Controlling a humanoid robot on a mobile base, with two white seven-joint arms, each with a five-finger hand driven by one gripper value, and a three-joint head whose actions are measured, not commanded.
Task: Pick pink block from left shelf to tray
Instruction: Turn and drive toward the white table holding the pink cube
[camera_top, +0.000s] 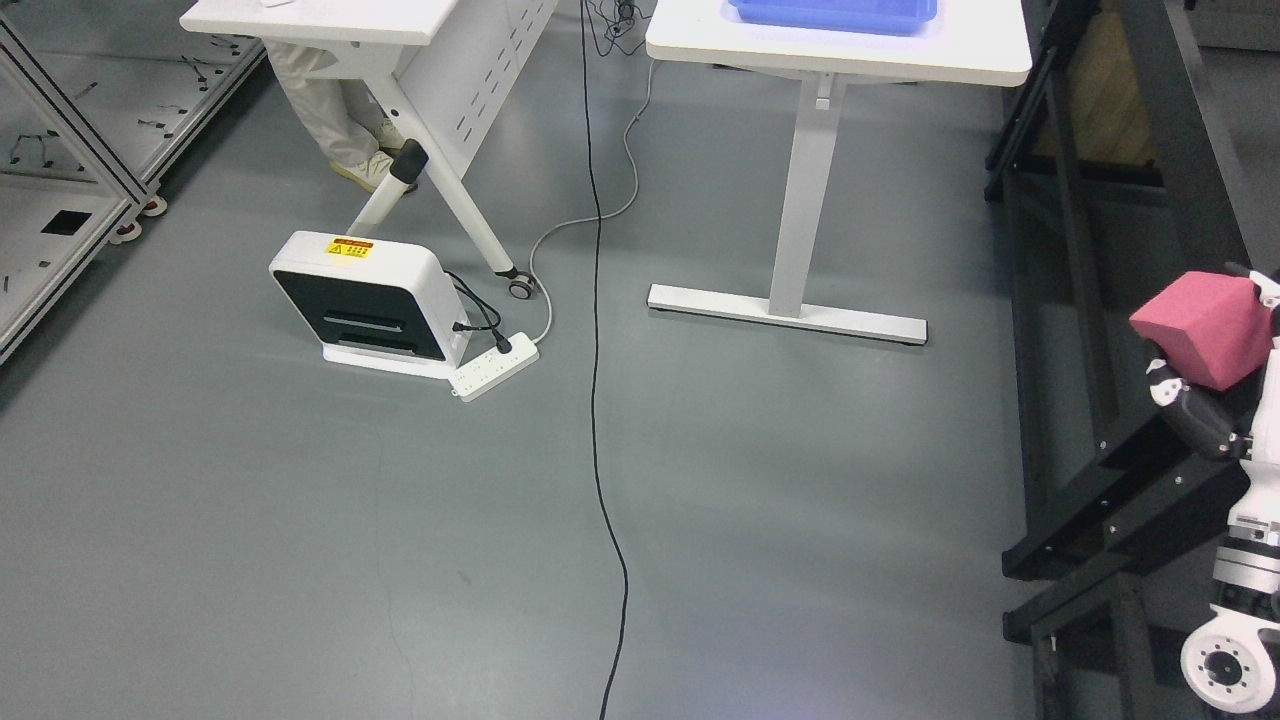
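Pink block (1205, 325): clasped in the right hand (1215, 370) at the picture's right edge, above a black frame (1120, 480). Blue tray (835, 14): on a white table (990, 55) at the top edge, well apart from the block. Grey floor (300, 520): broad open stretch between them, crossed by one black cable (597, 400). Power strip (493, 367) and white unit (360, 300): left of the cable.
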